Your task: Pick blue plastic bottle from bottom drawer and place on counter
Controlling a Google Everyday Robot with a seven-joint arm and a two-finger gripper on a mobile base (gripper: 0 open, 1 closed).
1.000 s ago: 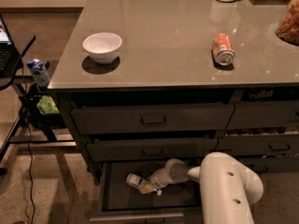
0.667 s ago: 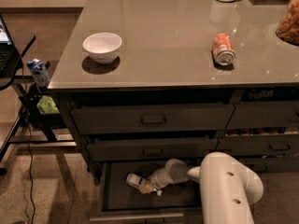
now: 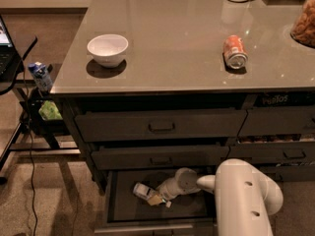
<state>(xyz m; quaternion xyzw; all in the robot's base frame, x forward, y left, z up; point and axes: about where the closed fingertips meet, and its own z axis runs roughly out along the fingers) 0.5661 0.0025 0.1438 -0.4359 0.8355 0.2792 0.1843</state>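
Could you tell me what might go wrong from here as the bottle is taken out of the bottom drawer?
The gripper sits at one end of the blue plastic bottle, which lies on its side in the bottom drawer; an off-centre hold might let it slip. The middle drawer front is close above the arm; a lift could strike it. On the counter, the soda can lies on its side and may roll if nudged.

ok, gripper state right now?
Gripper: down in the bottom drawer, right at the bottle; closed; whether it is holding cannot be told.
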